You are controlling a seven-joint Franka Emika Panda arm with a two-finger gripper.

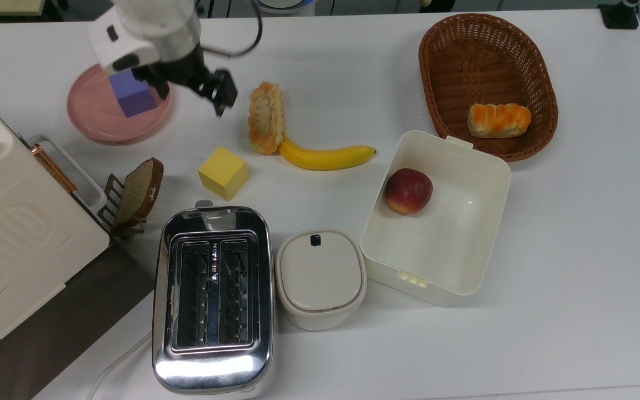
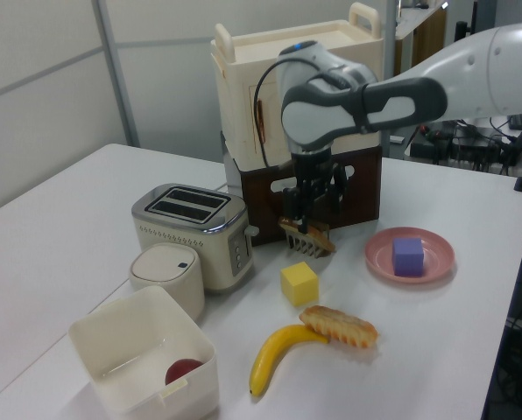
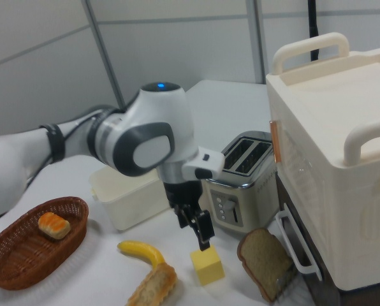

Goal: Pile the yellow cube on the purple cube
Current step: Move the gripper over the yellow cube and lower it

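The yellow cube (image 1: 223, 172) sits on the white table in front of the toaster, also seen as the yellow cube (image 2: 299, 283) and the yellow cube (image 3: 208, 266). The purple cube (image 1: 131, 95) rests on a pink plate (image 1: 95, 119), with the arm's wrist covering part of it in the top view; in the left view the purple cube (image 2: 408, 255) shows whole. My gripper (image 1: 191, 99) hangs open and empty above the table between the plate and the yellow cube. In the right view the gripper (image 3: 195, 233) is just above and left of the yellow cube, not touching it.
A pastry (image 1: 266, 116) and banana (image 1: 325, 157) lie right of the yellow cube. A toaster (image 1: 213, 294), a lidded pot (image 1: 320, 278) and a bread slice in a rack (image 1: 136, 191) crowd its near side. A white tub (image 1: 464, 261) holds an apple; a basket (image 1: 542, 100) stands far right.
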